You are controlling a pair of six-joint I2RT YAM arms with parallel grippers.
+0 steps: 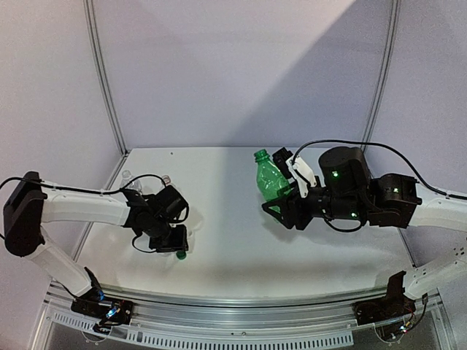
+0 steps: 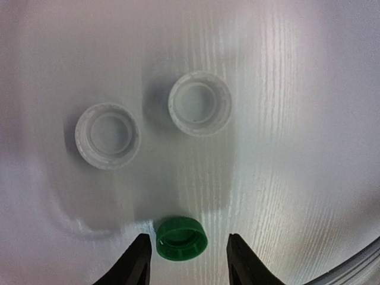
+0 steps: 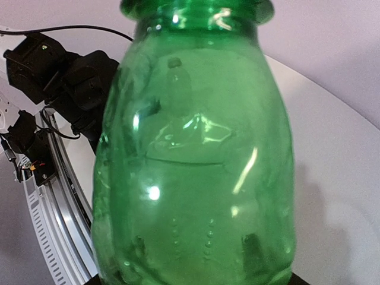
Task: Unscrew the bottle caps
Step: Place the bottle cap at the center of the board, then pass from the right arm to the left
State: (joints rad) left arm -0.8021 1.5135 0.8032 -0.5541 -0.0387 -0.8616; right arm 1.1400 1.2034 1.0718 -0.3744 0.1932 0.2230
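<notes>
All three caps off; task looks about done.
Green cap (image 2: 181, 237) lies on the table (image 2: 309, 148) between the parted, released jaws of the left gripper (image 2: 188, 246), near two white caps (image 2: 107, 135) (image 2: 199, 103). Right gripper (image 1: 286, 195) clamps the capless green bottle (image 1: 268, 179), held above the table. Probably only setting it down remains.

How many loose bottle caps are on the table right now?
3: two white round plastic caps side by side, one green plastic cap inside the open left end effector.

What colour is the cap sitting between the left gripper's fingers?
Green. The cap shows best in the left wrist view.
</notes>
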